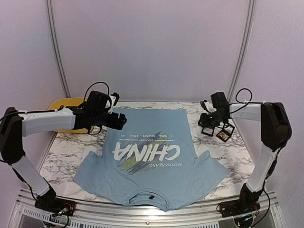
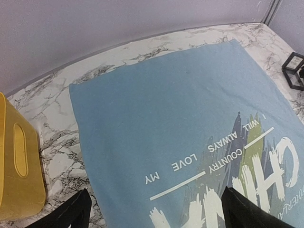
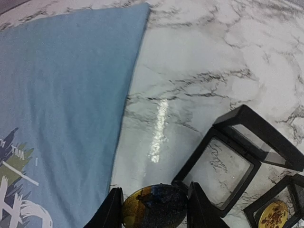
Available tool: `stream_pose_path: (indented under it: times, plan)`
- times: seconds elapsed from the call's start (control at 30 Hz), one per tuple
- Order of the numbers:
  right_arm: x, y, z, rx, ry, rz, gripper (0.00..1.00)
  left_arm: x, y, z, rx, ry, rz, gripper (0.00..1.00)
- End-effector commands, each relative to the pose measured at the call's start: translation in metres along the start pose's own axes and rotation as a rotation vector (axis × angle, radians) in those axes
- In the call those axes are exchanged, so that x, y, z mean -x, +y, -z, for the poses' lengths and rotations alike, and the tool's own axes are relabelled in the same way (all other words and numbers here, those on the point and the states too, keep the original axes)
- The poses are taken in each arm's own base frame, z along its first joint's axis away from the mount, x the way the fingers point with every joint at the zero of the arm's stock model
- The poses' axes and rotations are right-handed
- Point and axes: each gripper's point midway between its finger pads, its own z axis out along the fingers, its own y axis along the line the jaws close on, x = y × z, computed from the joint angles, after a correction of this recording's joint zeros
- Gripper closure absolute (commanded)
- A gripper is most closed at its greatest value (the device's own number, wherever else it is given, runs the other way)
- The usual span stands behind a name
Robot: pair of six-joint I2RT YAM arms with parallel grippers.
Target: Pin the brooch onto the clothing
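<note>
The light blue T-shirt with white "CHINA" lettering lies flat on the marble table, collar toward the near edge. It also shows in the left wrist view and the right wrist view. My right gripper is shut on a round gold and dark blue brooch, held above the bare marble just right of the shirt's edge, next to an open black box. My left gripper is open and empty above the shirt's upper left part, near the small white text.
A second black box holds a gold brooch at the right. Both boxes stand at the back right of the table. A yellow tray sits at the back left; it also shows in the left wrist view.
</note>
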Motion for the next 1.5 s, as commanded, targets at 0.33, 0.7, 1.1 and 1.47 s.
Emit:
stream_pose_path:
  times: [0.33,0.7,1.1,1.47]
  plan:
    - [0.037,0.230,0.148,0.223,-0.555,0.715,0.74,0.111,-0.090,0.101,-0.374,-0.372,-0.039,0.07]
    - [0.032,0.314,0.204,0.197,-0.794,0.869,0.76,0.108,-0.152,0.120,-0.673,-0.277,0.011,0.21]
    - [0.025,0.344,0.216,0.192,-0.873,0.933,0.76,0.098,-0.163,0.110,-0.672,-0.231,0.009,0.40]
    - [0.024,0.353,0.220,0.206,-0.890,0.940,0.76,0.092,-0.171,0.100,-0.705,-0.202,0.007,0.69]
